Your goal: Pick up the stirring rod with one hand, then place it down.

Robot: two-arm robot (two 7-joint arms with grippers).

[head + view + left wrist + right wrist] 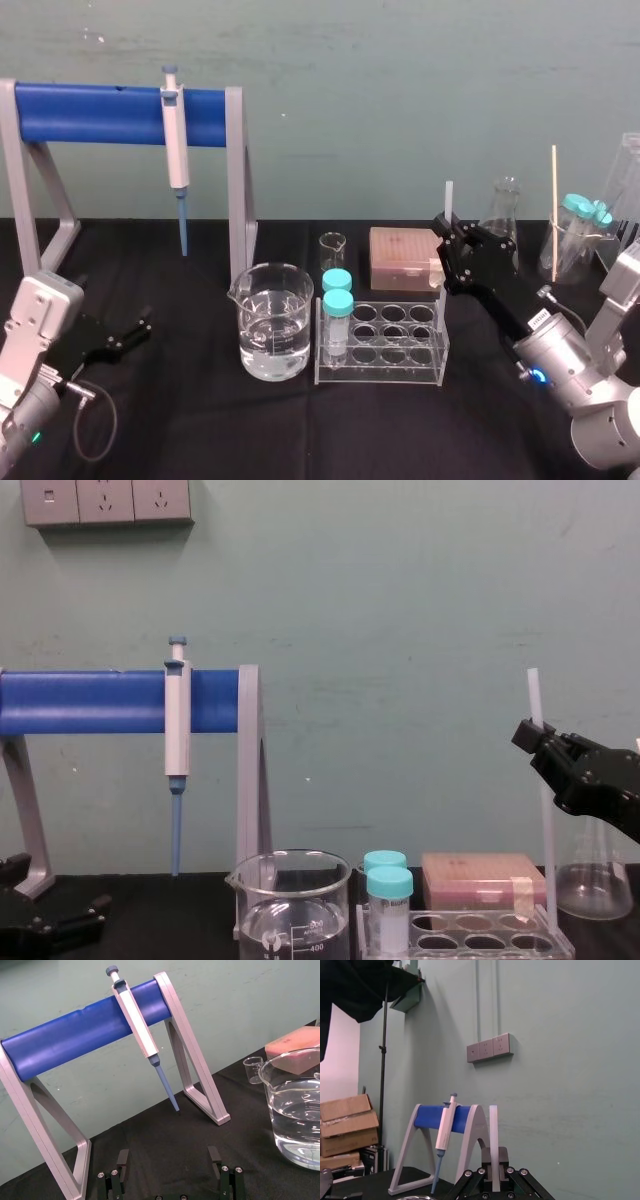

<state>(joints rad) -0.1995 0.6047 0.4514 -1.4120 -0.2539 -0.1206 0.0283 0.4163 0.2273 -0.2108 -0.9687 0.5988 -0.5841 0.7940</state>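
Black tabletop point(200, 430): right gripper point(450, 235), right of centre in head view, clamps the stirring rod point(448, 197) upright, its lower end beside the tube rack point(380, 378); left gripper point(125, 335) splayed wide, idle lower left.

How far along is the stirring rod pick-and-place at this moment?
Done: the right gripper is shut on the stirring rod, holding it upright beside the tube rack. In hand: the carry, its lower end low by the rack. Left: setting it down and releasing. The left gripper sits open on the table, parked.
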